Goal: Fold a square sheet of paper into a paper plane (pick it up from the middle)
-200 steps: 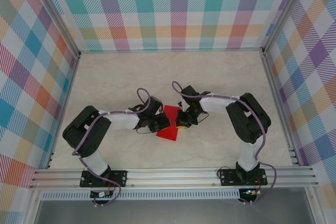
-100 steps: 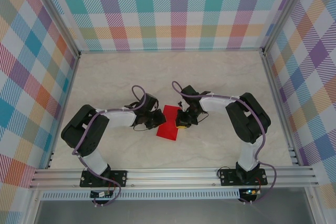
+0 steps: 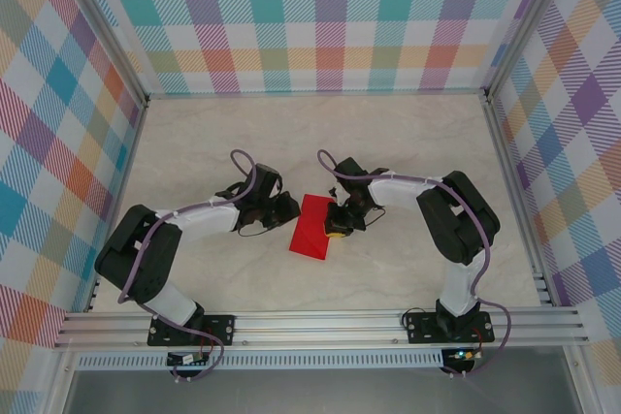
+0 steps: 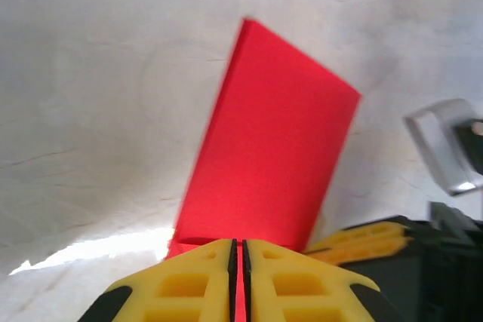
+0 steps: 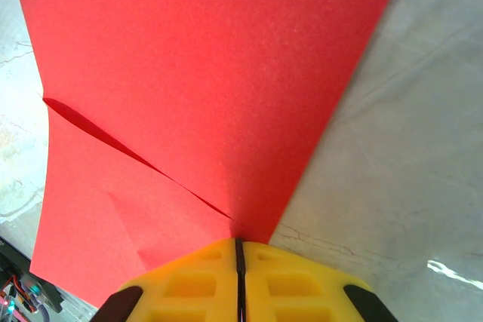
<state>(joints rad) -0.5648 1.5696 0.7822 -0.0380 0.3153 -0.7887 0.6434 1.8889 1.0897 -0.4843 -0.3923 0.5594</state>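
Sheet of paper: bright red, lying on the table between the two grippers; it now looks like a narrow doubled oblong, not a square.
Right gripper: jaws closed on the sheet's near edge. A slanting edge of an upper layer runs straight into its fingertips, and the rest of the paper spreads out ahead of them.
Left gripper: jaws drawn together, only a thin slit between them. The tips hover above the table, clear of the sheet, and the paper stretches away in front (it is neither nipped nor touched).
Done so far: apparently a first fold, perhaps the centre crease, with one layer lying over another.
Left to do: no pointed tip and no wings show anywhere, so the nose folds and the wing folds remain.
Progress: judged early, well short of a dart shape.
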